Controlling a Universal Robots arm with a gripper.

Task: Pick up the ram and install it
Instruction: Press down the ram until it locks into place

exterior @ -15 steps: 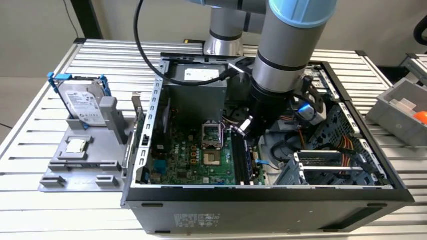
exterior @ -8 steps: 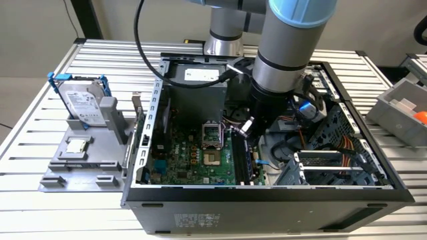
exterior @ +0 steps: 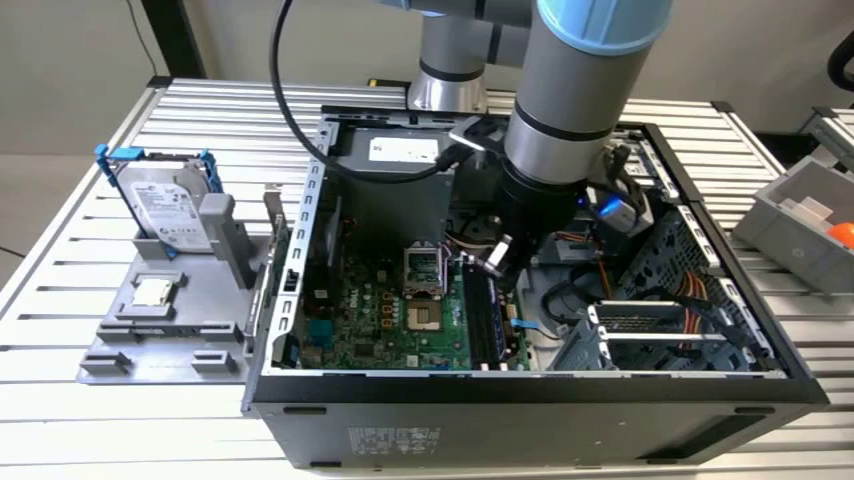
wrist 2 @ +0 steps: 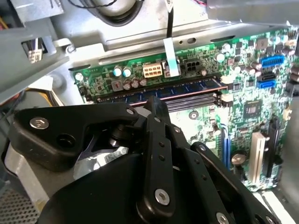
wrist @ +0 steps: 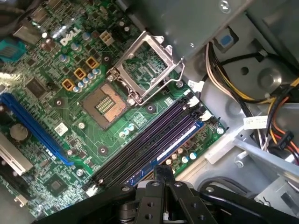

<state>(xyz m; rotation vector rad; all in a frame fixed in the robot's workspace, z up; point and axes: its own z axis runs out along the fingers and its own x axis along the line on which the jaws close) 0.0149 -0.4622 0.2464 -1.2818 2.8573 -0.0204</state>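
The gripper (wrist 2: 156,105) is closed, fingertips pressing on the ram (wrist 2: 187,88) in its slot directly beneath; seating appears underway, needing firm downward pressure until latched.

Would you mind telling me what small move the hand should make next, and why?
Probably press straight down a little: the long thin ram stick with its row of chips already stands in its slot, and the closed hand sits at its top edge.
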